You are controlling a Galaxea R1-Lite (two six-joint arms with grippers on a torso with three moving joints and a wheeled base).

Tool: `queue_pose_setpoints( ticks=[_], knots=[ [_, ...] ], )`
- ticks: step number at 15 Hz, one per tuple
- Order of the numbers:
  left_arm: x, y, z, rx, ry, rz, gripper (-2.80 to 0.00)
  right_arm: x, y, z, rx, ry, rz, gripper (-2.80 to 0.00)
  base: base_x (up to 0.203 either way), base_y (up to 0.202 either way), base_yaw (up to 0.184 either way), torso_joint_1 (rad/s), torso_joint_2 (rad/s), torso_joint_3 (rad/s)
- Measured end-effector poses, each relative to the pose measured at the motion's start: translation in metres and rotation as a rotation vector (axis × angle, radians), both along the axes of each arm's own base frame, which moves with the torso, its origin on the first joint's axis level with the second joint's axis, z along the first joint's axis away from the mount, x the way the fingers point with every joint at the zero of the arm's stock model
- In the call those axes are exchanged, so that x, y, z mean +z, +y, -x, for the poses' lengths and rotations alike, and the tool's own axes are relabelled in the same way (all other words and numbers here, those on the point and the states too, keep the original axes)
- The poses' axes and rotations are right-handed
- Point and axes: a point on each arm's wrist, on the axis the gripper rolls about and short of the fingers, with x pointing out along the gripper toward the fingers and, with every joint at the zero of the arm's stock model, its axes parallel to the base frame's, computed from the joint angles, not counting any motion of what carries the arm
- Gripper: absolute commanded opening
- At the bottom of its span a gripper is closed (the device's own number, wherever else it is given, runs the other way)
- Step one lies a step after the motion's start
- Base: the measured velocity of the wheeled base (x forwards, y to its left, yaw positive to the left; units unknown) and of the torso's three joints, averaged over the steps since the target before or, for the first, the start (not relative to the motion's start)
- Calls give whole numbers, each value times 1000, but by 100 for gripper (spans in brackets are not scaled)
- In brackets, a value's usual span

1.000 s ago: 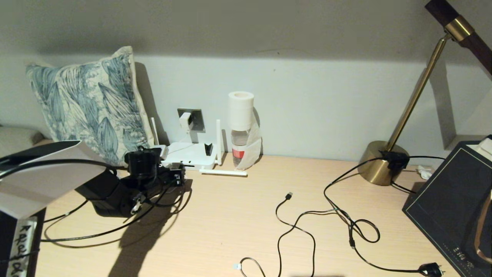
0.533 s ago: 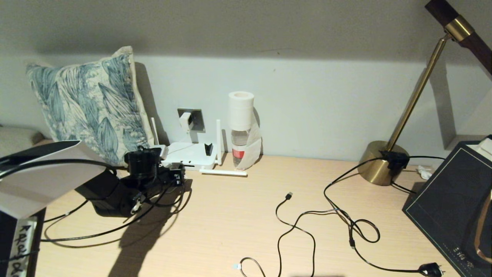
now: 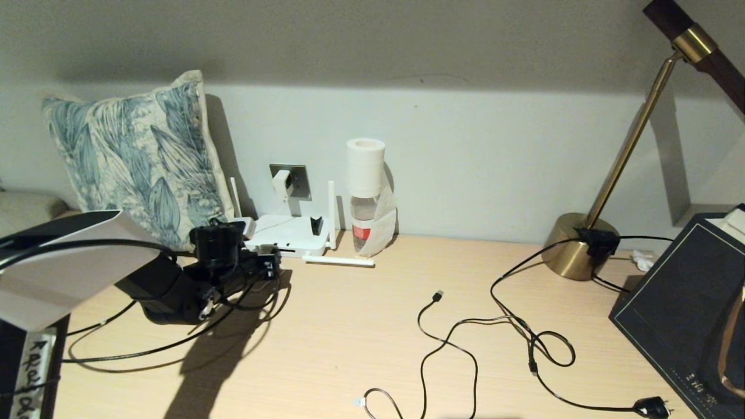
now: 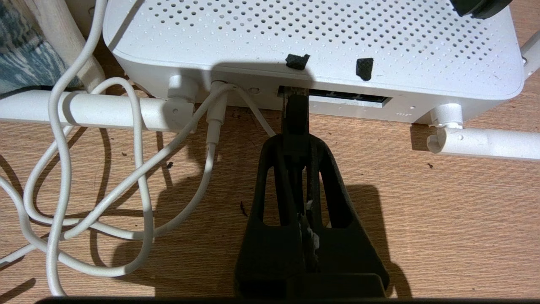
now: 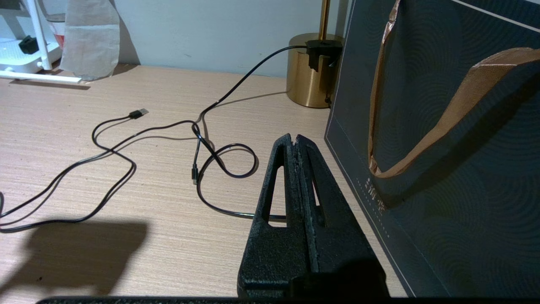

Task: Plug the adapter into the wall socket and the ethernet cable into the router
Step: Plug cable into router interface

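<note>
Pretty cramped around the router (image 3: 288, 234): pillow (image 3: 139, 157) hard on its left, bottle (image 3: 365, 224) just beside it on the right, one antenna (image 3: 338, 261) lying flat on the desk in front. White cord (image 4: 126, 177) loops clutter the desk (image 3: 361, 337) by its left ports. Mid-desk is open apart from thin black cables (image 3: 465, 337), with the lamp base (image 3: 573, 244) and dark bag (image 3: 687, 302) walling off the right.

Dim, warm light from upper left casts wall shadows rightward; upper wall (image 3: 372, 41) stays dark

Pale wall (image 3: 477, 157), wooden desk (image 3: 361, 343), brass lamp (image 3: 588, 233).
</note>
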Motion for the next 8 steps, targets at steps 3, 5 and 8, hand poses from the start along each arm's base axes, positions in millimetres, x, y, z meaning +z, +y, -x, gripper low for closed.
queue_pose_setpoints(
  ticks=[3, 5, 8],
  knots=[
    [0, 0, -2, 0, -4, 0, -280, 0, 0, 0, 0, 0, 0, -280, 0, 0, 0, 0, 0, 0],
    [0, 0, -3, 0, -9, 2, -280, 0, 0, 0, 0, 0, 0, -280, 0, 0, 0, 0, 0, 0],
    [-2, 0, -5, 1, -10, 1, -280, 0, 0, 0, 0, 0, 0, -280, 0, 0, 0, 0, 0, 0]
  ],
)
